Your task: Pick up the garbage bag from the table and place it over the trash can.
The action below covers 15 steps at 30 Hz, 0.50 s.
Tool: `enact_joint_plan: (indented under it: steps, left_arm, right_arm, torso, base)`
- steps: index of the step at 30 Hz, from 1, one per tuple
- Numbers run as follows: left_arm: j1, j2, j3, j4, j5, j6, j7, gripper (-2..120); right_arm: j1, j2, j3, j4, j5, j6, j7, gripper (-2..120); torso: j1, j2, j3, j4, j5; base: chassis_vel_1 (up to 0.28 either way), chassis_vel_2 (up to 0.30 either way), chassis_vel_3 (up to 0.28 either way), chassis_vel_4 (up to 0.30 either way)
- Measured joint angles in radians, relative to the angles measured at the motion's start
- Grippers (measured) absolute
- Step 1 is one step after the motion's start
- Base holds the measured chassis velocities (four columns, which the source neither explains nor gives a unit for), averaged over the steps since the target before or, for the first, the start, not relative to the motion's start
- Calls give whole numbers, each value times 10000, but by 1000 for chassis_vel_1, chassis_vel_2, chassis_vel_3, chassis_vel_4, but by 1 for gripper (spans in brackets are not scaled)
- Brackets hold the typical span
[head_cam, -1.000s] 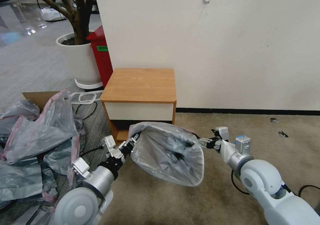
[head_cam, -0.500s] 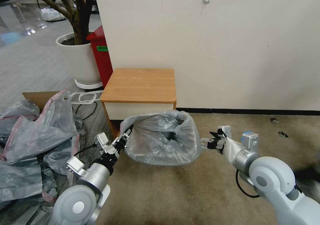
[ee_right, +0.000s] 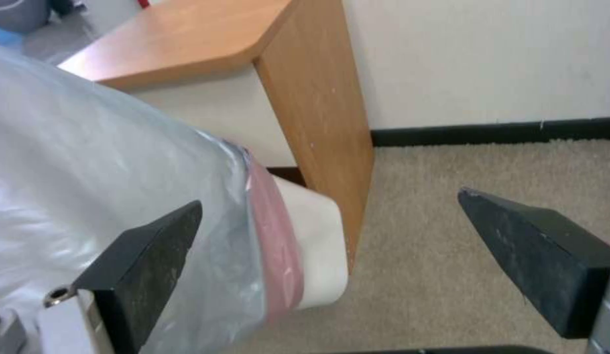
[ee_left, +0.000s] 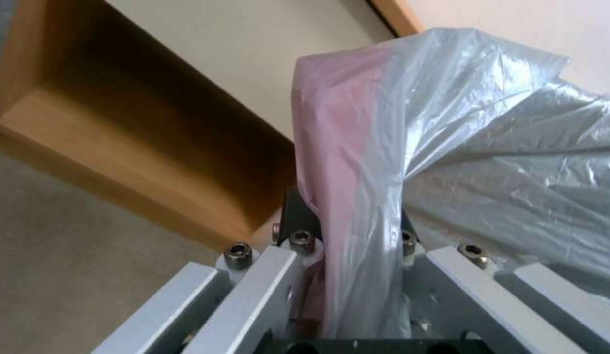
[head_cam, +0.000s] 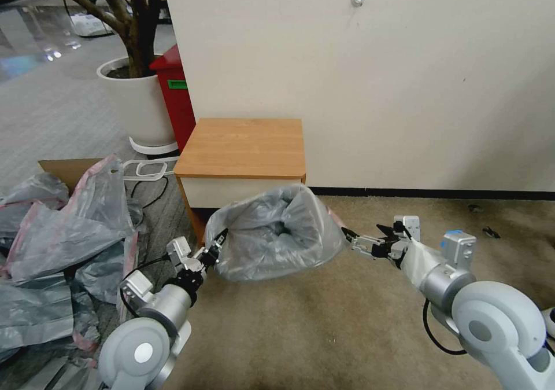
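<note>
Crinkly grey plastic fills the space between my two arms: the garbage bag (head_cam: 272,236) now sits draped over the trash can (ee_right: 315,246), which stands on the carpet just in front of the table (head_cam: 243,147). From my right wrist I can see the bag's pink rim pulled down the outside of the cream wall, with a bare corner of the can below it. My left gripper (head_cam: 215,250) is clenched on the bag's edge at the side nearest the heap of spare bags (head_cam: 58,234); the left wrist view shows the pink-and-grey film pinched tight between my fingers (ee_left: 279,275), presumably to keep that side from sliding off the rim. My right gripper (head_cam: 354,238) has its jaws spread wide and grasps nothing (the plastic lies beside one pad, not between them). I judge the covering nearly done, with my right gripper still to close on the bag before both let go.
</note>
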<state>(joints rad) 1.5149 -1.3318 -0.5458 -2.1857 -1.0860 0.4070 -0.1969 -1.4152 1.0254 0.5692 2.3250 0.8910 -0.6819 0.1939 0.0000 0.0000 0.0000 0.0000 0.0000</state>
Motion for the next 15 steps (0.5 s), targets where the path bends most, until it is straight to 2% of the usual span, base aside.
enact_joint_plan:
  steps: [5, 8, 9, 11, 12, 13, 14, 15]
  left_arm:
    - [-61, 75, 70, 84, 353, 104, -204, 5]
    - [-17, 170, 236, 136, 931, 203, -367, 5]
    - [-17, 170, 236, 136, 931, 203, -367, 5]
    - [43, 223, 358, 136, 1318, 297, -461, 5]
    - [128, 289, 522, 61, 1836, 499, -563, 5]
    - [175, 332, 617, -3, 2200, 607, -582, 5]
    - [175, 332, 617, -3, 2200, 607, -582, 5]
    - [209, 364, 683, -49, 2448, 672, -588, 5]
  right_arm:
    - [-176, 131, 249, 319, 15, 406, -180, 100]
    - [-364, 337, 88, 816, -683, 1896, -942, 100]
    - [-364, 337, 88, 816, -683, 1896, -942, 100]
    - [-425, 431, -324, 1013, -1935, 2876, -1357, 98]
    - [-426, 452, -814, 1078, -3516, 3775, -1673, 95]
    - [-388, 420, -1103, 1078, -4460, 4233, -1869, 92]
    - [-388, 420, -1103, 1078, -4460, 4233, -1869, 92]
    - [-326, 360, -1290, 1067, -5031, 4459, -1986, 89]
  torso:
    - [0, 0, 0, 0, 0]
    - [0, 0, -1, -1, -1]
    - [0, 0, -1, -1, -1]
    - [0, 0, 0, 0, -1]
    - [0, 0, 0, 0, -2]
    - [0, 0, 0, 0, 0]
    - [0, 0, 0, 0, 0]
    - [0, 0, 0, 0, 1]
  base:
    - [0, 0, 0, 0]
    - [0, 0, 0, 0]
    - [0, 0, 0, 0]
    - [0, 0, 0, 0]
    - [0, 0, 0, 0]
    - [0, 0, 0, 0]
    - [0, 0, 0, 0]
    - [0, 0, 0, 0]
